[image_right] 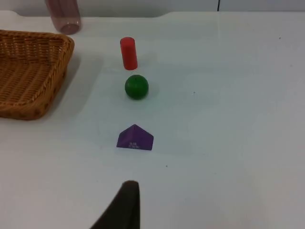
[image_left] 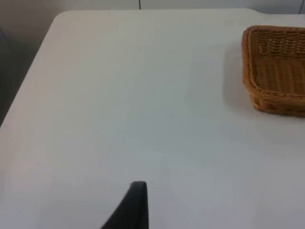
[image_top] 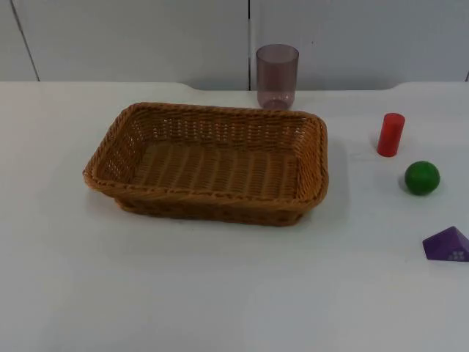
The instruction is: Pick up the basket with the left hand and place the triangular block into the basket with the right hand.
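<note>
**Robot body: visible parts**

Item 1. Left gripper fingertip (image_left: 136, 205), seen in the left wrist view: a single black piece, matt and smooth-surfaced, broad at its base and narrowing upward to a blunt, squared-off end. One edge runs nearly straight; the other slopes away at a slant. No markings, screws or seams can be made out on it.

Item 2. Right gripper fingertip (image_right: 125, 205), seen in the right wrist view: same black, matt finish, same tapering shape with a slightly rounded tip. No markings can be made out.
</note>
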Motion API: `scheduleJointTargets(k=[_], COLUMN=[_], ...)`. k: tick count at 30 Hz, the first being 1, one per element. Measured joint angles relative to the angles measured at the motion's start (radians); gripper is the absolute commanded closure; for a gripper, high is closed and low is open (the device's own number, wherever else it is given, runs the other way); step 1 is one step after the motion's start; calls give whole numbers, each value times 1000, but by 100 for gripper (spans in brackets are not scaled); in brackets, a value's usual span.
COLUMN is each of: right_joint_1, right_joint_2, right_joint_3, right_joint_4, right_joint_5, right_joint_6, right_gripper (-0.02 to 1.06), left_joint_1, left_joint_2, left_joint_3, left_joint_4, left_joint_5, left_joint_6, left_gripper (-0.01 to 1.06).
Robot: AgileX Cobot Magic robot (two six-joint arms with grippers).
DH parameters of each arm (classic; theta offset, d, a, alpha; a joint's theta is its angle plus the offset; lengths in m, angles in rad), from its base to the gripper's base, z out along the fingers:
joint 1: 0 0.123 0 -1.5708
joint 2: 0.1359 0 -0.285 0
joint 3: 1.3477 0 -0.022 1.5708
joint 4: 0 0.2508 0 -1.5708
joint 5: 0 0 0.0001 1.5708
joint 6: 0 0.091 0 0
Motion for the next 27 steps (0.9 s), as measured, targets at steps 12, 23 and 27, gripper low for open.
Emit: scheduleJointTargets(k=[12,23,27], right_joint_1=[0,0,0], right_joint_2=[250,616,705], right_joint_3=[-125,-192,-192], right_joint_4=[18,18,18], right_joint_5=[-111,-309,-358], right_joint_6=[-22,-26,-26], right_gripper=[-1,0,0], left_joint_1=[0,0,0], left_joint_2=[237,689,784], left_joint_3=[-100,-215,-215], left_joint_4=[-72,-78,-78], left_joint_5=[-31,-184,-240], left_joint_6=[0,2,13], left_gripper=[0,0,0])
